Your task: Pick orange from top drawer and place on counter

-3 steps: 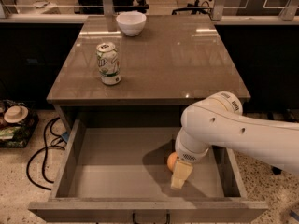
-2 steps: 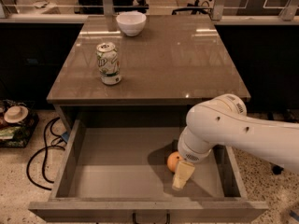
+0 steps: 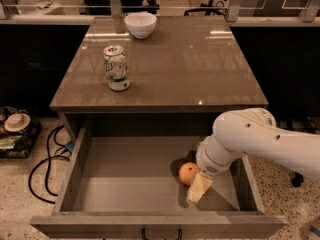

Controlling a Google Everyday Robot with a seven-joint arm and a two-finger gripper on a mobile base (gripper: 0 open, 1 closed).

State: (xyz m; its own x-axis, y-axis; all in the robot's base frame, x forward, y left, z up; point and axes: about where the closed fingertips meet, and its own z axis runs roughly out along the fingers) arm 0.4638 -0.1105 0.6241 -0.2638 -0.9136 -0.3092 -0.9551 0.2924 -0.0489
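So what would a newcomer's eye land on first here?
The big white arm reaching from the right into the open drawer, with its gripper right beside the orange near the drawer's right front. After that, the can and white bowl standing on the glossy counter.

no legible text anywhere, soda can (image 3: 116,68) print unreadable, claw (image 3: 199,186) down in top drawer (image 3: 125,179) beside orange (image 3: 189,173)

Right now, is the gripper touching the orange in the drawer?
Cannot tell. The camera view shows the gripper in the top drawer, overlapping the orange at its edge; depth is unclear.
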